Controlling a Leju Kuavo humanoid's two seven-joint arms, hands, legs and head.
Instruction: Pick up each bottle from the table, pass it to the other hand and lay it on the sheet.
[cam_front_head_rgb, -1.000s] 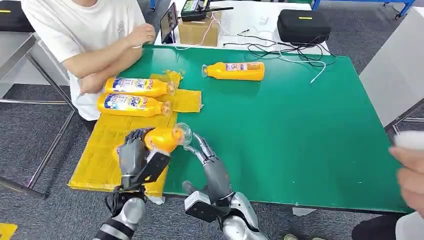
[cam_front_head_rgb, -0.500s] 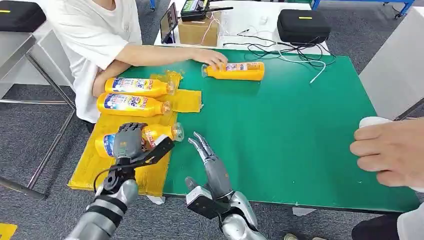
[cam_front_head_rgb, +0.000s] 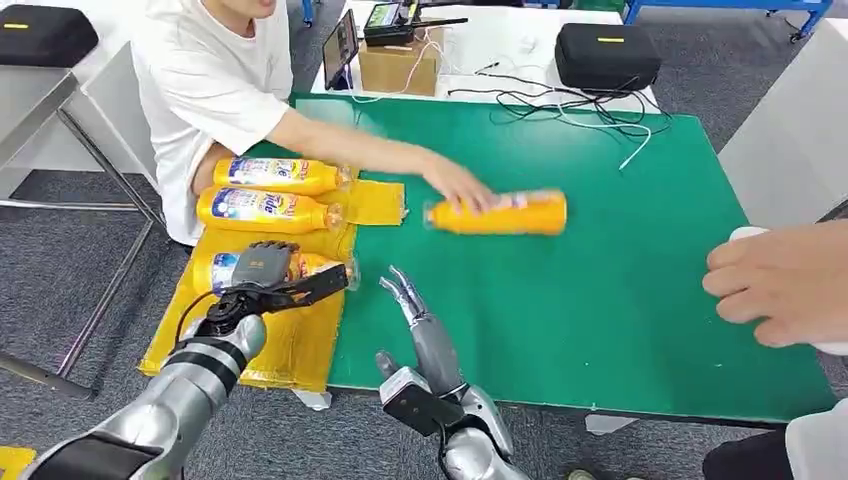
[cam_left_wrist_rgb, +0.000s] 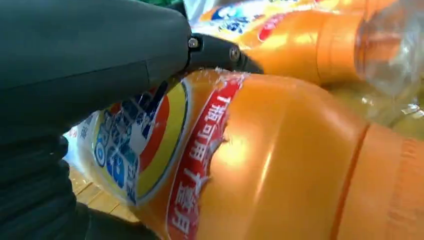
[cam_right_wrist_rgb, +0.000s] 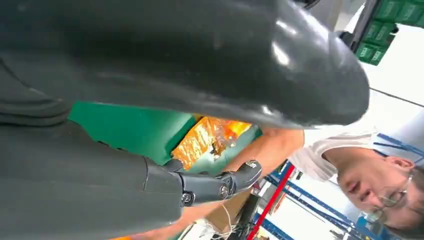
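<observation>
**A:** On the yellow sheet (cam_front_head_rgb: 250, 345), what's the left hand (cam_front_head_rgb: 262, 272) doing?

**B:** It's gripping an orange detergent bottle (cam_front_head_rgb: 300, 266) that's lying on the sheet beside two more. The right hand (cam_front_head_rgb: 412, 302) is hovering just beside the sheet, fingers straight, holding nothing. A person's hand (cam_front_head_rgb: 455, 184) is touching another bottle (cam_front_head_rgb: 505, 213) out on the green table (cam_front_head_rgb: 600, 300).

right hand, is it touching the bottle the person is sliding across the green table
Apart. The head view shows bare green table between the right hand and the bottle under the person's hand.
</observation>
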